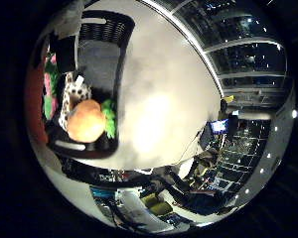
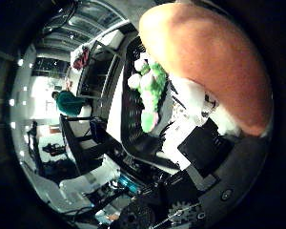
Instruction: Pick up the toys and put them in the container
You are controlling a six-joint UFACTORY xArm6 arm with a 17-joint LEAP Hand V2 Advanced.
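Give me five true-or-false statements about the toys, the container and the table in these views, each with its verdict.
1. An orange plush toy lies in the black container. True.
2. The container holds nothing but the orange toy. False: a green plush toy and a black-and-white spotted toy lie in it too.
3. The container stands on a white table. True.
4. The orange toy is far from the palm in the thumb side view. False: it fills much of that view, so it is close.
5. The container is a solid red box. False: it is black with slatted, basket-like walls.
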